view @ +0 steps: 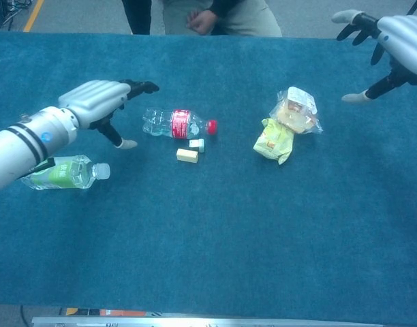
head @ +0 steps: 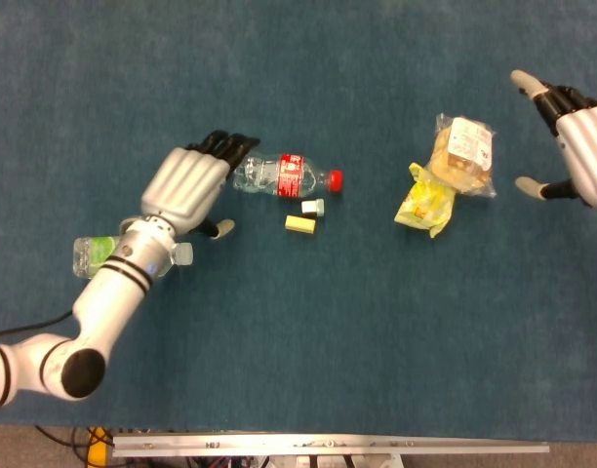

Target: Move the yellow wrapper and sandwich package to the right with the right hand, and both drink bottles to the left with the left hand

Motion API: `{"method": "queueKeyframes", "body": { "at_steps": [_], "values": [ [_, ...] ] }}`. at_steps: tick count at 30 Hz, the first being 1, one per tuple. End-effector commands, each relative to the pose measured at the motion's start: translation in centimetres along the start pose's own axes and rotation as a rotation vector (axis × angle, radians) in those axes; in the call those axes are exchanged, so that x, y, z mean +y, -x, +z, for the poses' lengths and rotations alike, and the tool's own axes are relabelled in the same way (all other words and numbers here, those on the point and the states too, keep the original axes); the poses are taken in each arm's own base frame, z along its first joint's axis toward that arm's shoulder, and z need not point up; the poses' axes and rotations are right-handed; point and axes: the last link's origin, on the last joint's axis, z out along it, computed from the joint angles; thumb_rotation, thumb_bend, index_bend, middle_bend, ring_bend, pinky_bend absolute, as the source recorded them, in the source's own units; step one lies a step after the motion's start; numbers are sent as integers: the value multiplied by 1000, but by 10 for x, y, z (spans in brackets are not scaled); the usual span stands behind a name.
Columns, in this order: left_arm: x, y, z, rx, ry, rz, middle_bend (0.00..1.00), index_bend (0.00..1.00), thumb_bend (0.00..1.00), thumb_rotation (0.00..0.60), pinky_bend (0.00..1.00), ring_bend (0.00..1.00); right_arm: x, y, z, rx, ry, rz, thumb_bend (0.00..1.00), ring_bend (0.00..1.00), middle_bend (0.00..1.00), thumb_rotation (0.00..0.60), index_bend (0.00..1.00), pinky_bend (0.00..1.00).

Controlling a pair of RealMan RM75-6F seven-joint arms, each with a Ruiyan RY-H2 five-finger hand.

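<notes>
The red-label bottle [head: 284,175] lies on its side near the middle of the blue table [head: 308,341], red cap pointing right. The left hand [head: 186,187] hovers just beside its base with fingers spread and nothing in its grasp (the fingertips reach about to the bottle's clear end). The green-label bottle [view: 64,172] lies further left, partly under the left forearm in the head view. Just below the red cap sit a yellow block [head: 299,223] and a small pale block [head: 313,207]. To the right, the sandwich pack [head: 462,154] rests touching the yellow wrapper [head: 425,203]. The right hand [head: 577,146] is open and empty, apart from the pack at the table's right edge.
</notes>
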Motion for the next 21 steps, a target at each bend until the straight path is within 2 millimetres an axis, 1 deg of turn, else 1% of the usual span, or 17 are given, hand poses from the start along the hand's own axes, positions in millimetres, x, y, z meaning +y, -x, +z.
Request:
{"method": "queueKeyframes", "body": {
  "at_steps": [1, 7, 16, 21],
  "values": [
    [8, -2, 10, -3, 7, 15, 61, 43, 196, 600, 231, 7, 1, -1, 0, 2, 1, 3, 45, 257, 251, 600, 0, 441],
    [21, 0, 21, -22, 22, 37, 9, 7, 196, 600, 150, 0, 4, -1, 1, 3, 3, 10, 45, 256, 251, 600, 0, 441],
    [38, 11, 42, -43, 25, 73, 4, 14, 196, 600, 150, 0, 9, -1, 3, 3, 12, 18, 45, 257, 251, 600, 0, 441],
    [39, 16, 54, -40, 5, 85, 33, 72, 196, 600, 150, 0, 13, -1, 2, -1, 21, 20, 44, 256, 251, 600, 0, 441]
  ]
}}
